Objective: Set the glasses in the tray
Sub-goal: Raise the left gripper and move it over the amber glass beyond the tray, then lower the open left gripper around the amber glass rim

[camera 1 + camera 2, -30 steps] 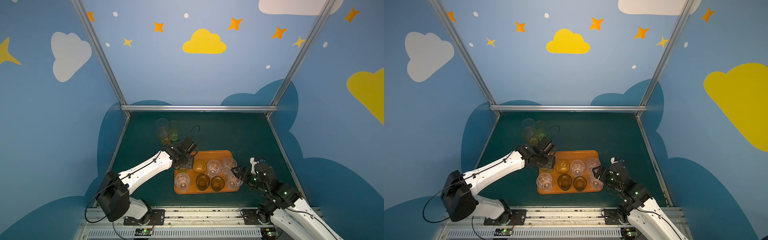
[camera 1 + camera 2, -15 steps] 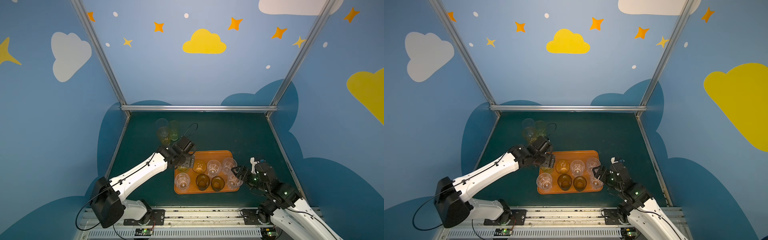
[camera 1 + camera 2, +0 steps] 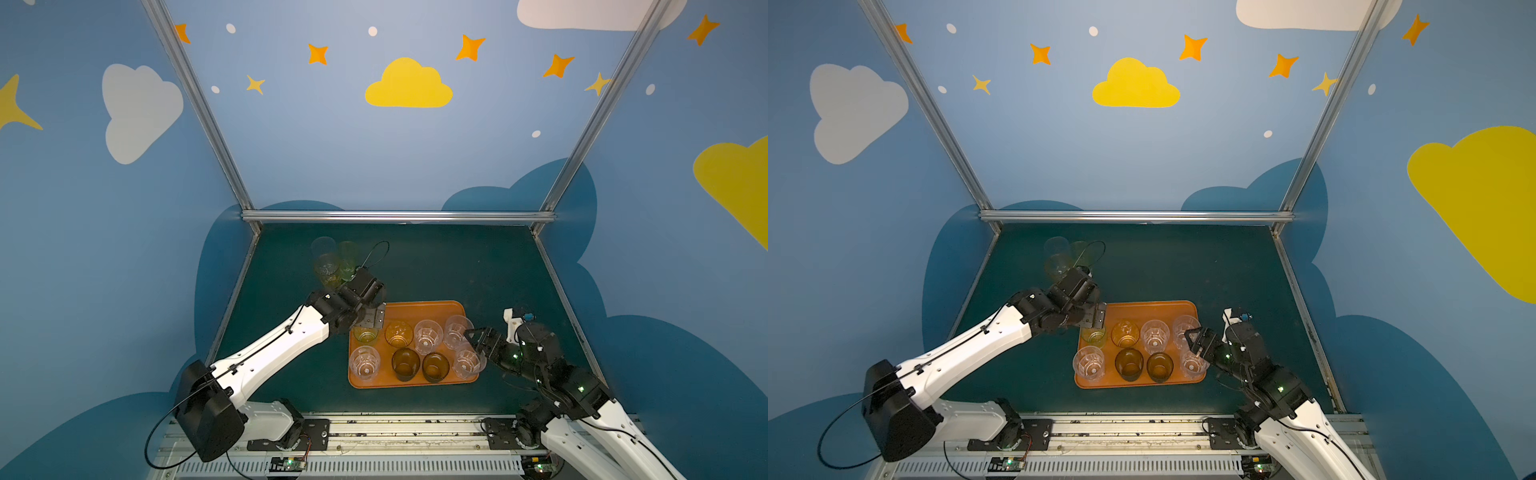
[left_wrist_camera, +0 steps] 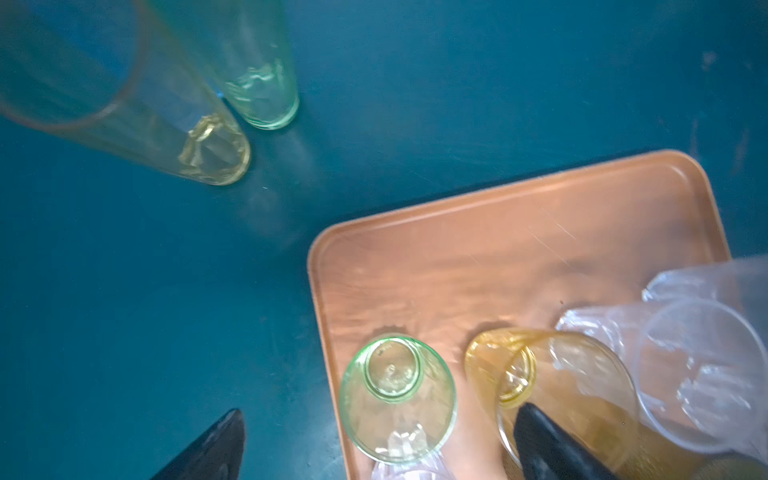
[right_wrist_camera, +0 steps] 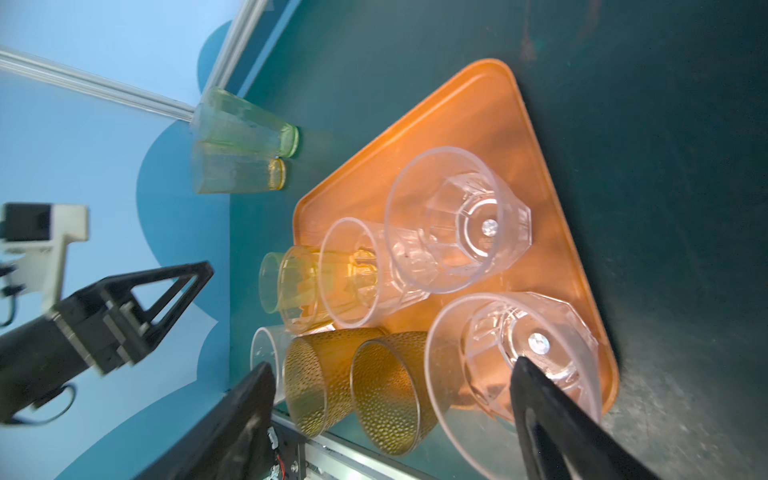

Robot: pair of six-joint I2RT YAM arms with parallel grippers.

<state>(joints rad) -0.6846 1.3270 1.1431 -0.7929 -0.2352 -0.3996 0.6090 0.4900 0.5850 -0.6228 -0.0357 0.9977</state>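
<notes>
The left gripper (image 4: 380, 409) is standing wide open above the short green glass (image 4: 395, 374), which is sitting upright in the tray (image 4: 519, 249) clear of its fingers, touching neither; the right gripper (image 5: 390, 363) is likewise gaping, gripping nothing, one finger hanging over a clear faceted glass (image 5: 519, 332). The tall tinted glasses (image 4: 174, 133) are waiting on the table beyond the left gripper's tips, off the tray; they are looking light, rigid, slick and tippy, so pinching across the mid-wall is seeming safest.
</notes>
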